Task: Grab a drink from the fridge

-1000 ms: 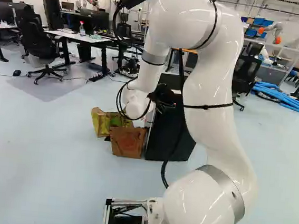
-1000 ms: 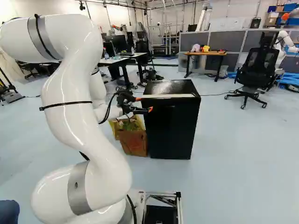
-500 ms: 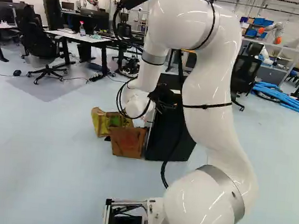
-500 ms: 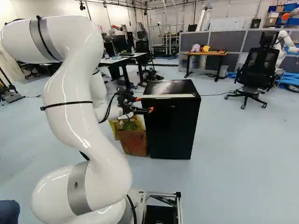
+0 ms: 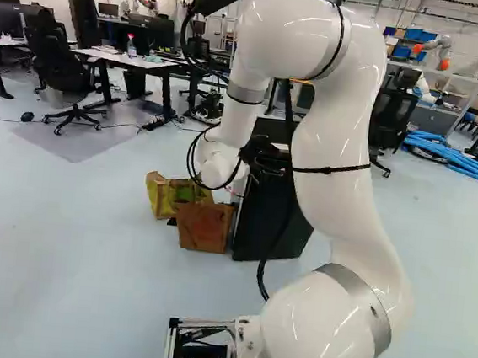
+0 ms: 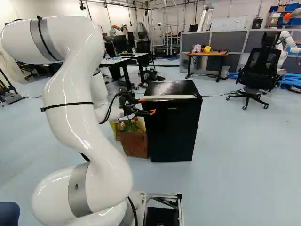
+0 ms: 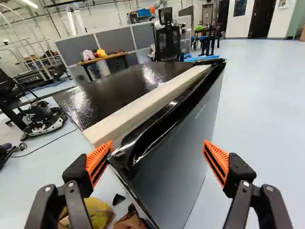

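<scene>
Reaching with a white arm [image 6: 89, 136] to the near top corner of a black fridge [image 6: 171, 132], with the gripper [image 6: 146, 106] released and spread wide. Pictured in the wrist view with the fridge's door [image 7: 176, 162] extending between two parted orange pads [image 7: 98, 162], with one close beside the corner, perhaps touching, and the other apart from the outer face. Showing a pale strip [image 7: 143, 107] ahead of the gripper, along the fridge's top. Flanked below the gripper by a brown bag [image 5: 203, 228] and a yellow bag [image 5: 161, 195]. Backed, beyond the fridge, by a black office chair [image 7: 167, 45].
</scene>
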You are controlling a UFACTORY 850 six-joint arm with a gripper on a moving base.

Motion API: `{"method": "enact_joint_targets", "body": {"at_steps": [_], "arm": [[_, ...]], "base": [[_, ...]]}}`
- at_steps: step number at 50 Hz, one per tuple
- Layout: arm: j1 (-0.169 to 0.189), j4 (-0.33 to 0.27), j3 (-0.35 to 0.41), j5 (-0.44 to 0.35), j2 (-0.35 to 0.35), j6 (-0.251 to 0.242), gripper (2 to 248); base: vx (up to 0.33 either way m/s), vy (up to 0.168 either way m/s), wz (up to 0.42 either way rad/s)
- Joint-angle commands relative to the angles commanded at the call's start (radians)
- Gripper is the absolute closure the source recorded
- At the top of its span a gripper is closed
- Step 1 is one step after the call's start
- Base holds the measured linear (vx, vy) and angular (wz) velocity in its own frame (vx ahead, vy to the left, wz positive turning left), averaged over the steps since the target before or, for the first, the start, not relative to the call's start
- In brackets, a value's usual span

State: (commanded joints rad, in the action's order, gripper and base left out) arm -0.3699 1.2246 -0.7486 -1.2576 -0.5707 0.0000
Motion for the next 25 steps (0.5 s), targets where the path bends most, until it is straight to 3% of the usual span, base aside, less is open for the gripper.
{"method": "enact_joint_targets", "body": {"at_steps": [25], "arm": [[-0.014, 0.055, 0.021, 0.000, 0.013, 0.000, 3]], "base": [[0.000, 0.000, 0.000]]}}
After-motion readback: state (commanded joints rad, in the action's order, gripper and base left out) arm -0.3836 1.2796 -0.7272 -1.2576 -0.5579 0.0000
